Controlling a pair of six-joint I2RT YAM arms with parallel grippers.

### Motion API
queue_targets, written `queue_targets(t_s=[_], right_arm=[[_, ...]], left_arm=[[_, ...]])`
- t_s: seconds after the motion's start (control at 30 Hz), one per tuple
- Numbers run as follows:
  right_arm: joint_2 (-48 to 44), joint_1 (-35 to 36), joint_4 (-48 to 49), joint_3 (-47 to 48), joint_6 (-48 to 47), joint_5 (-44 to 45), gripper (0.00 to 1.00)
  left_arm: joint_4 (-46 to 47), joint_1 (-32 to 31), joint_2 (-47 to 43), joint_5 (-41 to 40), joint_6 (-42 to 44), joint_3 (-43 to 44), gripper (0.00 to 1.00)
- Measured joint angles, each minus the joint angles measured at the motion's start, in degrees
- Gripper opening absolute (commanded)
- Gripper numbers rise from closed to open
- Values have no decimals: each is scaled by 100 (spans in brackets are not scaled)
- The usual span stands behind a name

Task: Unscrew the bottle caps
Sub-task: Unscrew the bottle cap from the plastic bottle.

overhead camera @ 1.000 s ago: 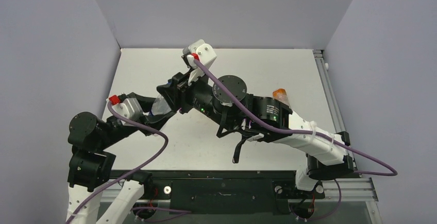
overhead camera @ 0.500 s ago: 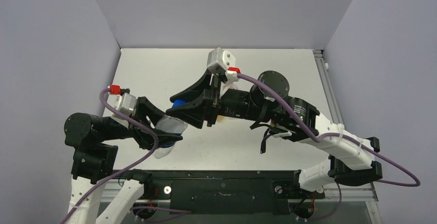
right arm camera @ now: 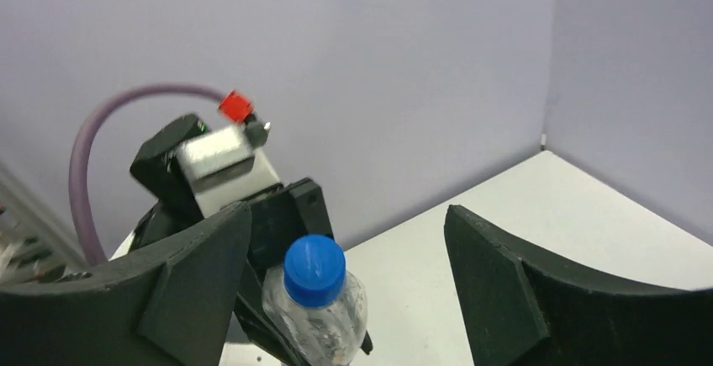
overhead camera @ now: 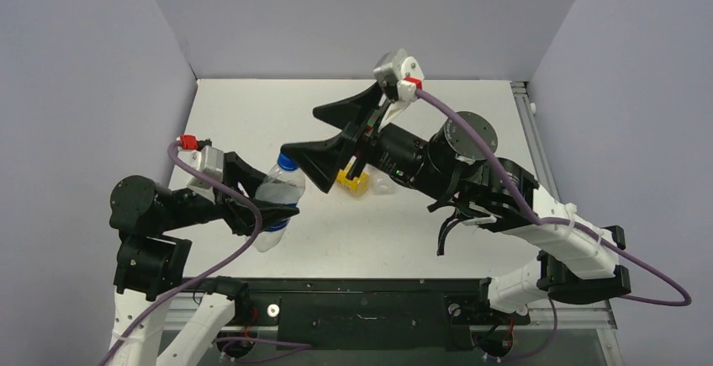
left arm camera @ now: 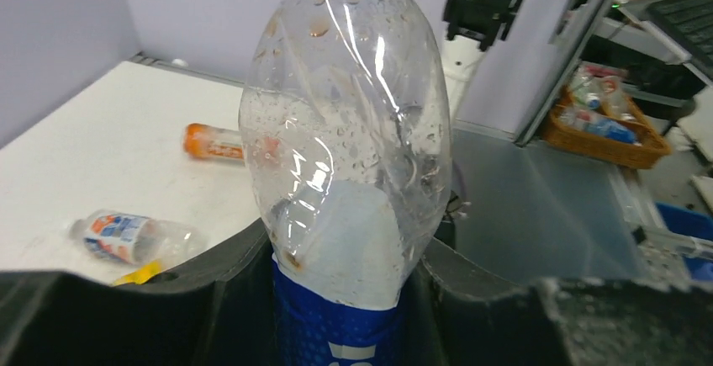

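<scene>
From above, my left gripper [overhead camera: 262,202] is clamped across the lower body of the Pepsi bottle [overhead camera: 282,188], which I hold off the table [overhead camera: 244,114] with its neck tilted toward 1 o'clock. The blue cap [overhead camera: 287,161] sits on that neck. My right gripper [overhead camera: 326,137] hangs just at 2 o'clock of the cap, jaws spread wide, touching nothing. The yellow bottle [overhead camera: 353,183] lies on the table at 3 o'clock of the held one, half hidden under my right arm.

Through my left wrist camera, the Pepsi bottle fills the middle, pinched at its blue label. Its clear wall carries droplets inside, and I see no standing drink in it. At 10 o'clock the orange bottle [left arm camera: 214,140] lies on its side. At 8 o'clock lies the water bottle [left arm camera: 126,236]. Their caps are too small to judge. Off the table at 2 o'clock, a basket [left arm camera: 601,126] holds a heap of small packaged items I cannot identify.

Through my right wrist camera, the blue cap shows at 6 o'clock, between my parted fingers [right arm camera: 193,273] but below their tips, with clear gaps on both sides.

By my reckoning, no cap is off yet: I see none lying loose. Whether the blue one is already loosened I cannot tell. All four remain to finish.
</scene>
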Motion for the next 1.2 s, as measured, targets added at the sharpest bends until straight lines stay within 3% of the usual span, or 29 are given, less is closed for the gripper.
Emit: queue_targets(t_s=[0.2, 0.3, 0.4, 0.63, 0.7, 0.87, 1.03, 1.2], right_arm=[[800, 457, -715, 1714, 101, 1790, 77], [1314, 540, -1099, 2371, 168, 2199, 71], [1652, 542, -1460, 2444, 258, 2376, 65], [1840, 542, -1875, 2142, 404, 2389, 52], [1808, 542, -1864, 2100, 424, 2382, 45], [1722, 549, -1777, 1987, 518, 2295, 16], [1624, 527, -1672, 1812, 566, 2225, 2], [1394, 420, -1545, 1554, 358, 1808, 0]], left_arm=[[-1257, 7, -157, -1152, 2096, 76, 11], [-1440, 7, -380, -1681, 2789, -15, 11], [-1521, 7, -529, -2004, 3193, -70, 11], [-1545, 7, -551, -2369, 3508, -98, 11], [-1550, 7, -549, -2417, 3512, -109, 11], [-1572, 7, -525, -2474, 3508, -114, 11], [-1576, 4, -501, -2415, 3456, -114, 11], [-1563, 4, -352, -1991, 2997, -33, 11]])
